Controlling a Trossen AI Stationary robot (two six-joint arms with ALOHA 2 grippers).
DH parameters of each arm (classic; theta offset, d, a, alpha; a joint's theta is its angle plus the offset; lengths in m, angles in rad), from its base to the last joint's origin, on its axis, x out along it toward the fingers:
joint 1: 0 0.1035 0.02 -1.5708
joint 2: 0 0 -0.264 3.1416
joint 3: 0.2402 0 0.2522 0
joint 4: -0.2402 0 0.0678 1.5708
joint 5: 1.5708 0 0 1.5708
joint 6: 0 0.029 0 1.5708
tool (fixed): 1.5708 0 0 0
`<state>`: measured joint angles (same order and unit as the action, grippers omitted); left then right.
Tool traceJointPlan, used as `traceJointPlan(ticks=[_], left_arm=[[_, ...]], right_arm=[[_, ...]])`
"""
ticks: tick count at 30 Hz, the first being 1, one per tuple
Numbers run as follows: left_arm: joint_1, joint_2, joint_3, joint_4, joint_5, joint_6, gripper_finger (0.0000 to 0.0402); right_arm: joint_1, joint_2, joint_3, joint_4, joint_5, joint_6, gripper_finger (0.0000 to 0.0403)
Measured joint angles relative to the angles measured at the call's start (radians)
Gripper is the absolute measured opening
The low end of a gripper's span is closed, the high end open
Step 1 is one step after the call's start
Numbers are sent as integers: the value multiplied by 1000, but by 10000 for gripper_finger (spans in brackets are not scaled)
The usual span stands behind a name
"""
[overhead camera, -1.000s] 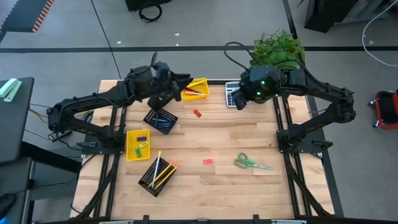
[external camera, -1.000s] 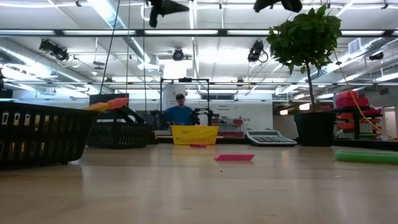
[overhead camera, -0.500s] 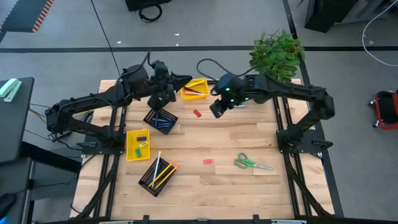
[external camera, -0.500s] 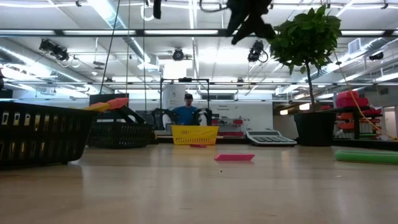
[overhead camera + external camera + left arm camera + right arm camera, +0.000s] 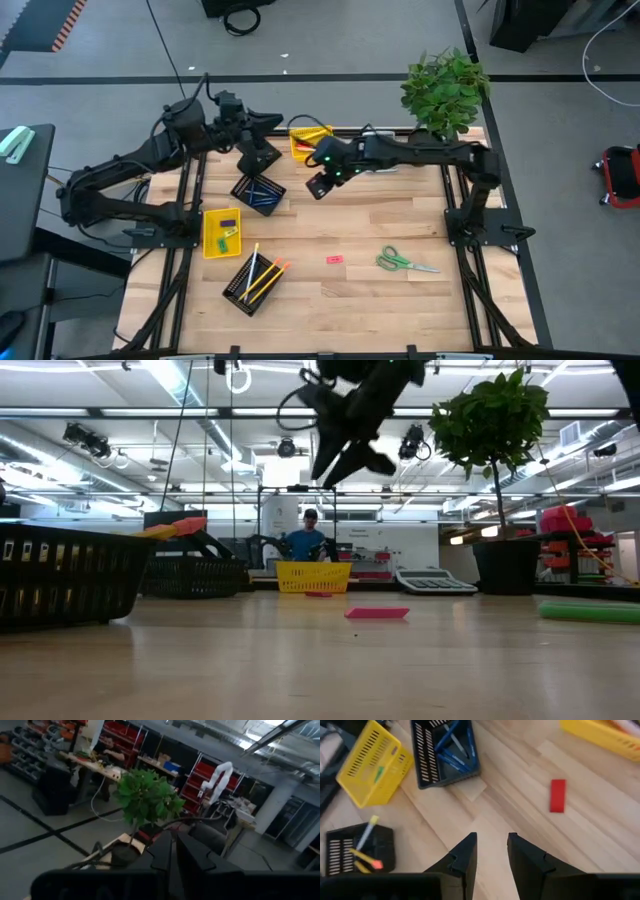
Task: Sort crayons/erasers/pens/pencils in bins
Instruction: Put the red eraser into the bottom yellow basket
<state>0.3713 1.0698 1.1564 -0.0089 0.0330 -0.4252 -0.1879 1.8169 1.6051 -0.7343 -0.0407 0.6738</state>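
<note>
You've got four bins [image 5: 258, 194], two black, two yellow, and two loose erasers: red eraser [image 5: 557, 795] beyond your empty right gripper [image 5: 492, 851], jaws narrowly apart, long axis running away from it; left gripper [image 5: 173, 851] pinched shut.

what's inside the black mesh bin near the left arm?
The black wire-mesh bin holds several blue pens lying loose on its floor. From overhead the same bin shows blue sticks, but the left claw hangs over its far edge, hiding that corner.
</note>
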Motion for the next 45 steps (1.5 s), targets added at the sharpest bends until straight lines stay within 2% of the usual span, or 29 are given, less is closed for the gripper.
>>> traceJointPlan(ticks=[11, 17, 23, 29, 34, 39, 45], left_arm=[[6, -71, 0, -177, 136, 2, 13], [4, -91, 0, -285, 174, -13, 21], [3, -121, 0, -324, 181, -35, 24], [-5, -137, 0, -340, 182, -36, 11], [-4, -137, 0, -343, 182, -35, 18], [-4, -135, 0, -345, 147, -34, 28], [-3, -134, 0, -345, 125, -35, 15]], right_arm=[[-10, 175, 0, 121, -21, -112, 115], [-29, 255, 0, 132, 72, -246, 115], [-53, 304, 0, 135, 158, -285, 115], [-80, 313, 0, 138, 159, -285, 115], [-100, 313, 0, 164, 157, -283, 115], [-89, 313, 0, 203, 152, -282, 115], [-79, 330, 1, 259, 153, -303, 115]])
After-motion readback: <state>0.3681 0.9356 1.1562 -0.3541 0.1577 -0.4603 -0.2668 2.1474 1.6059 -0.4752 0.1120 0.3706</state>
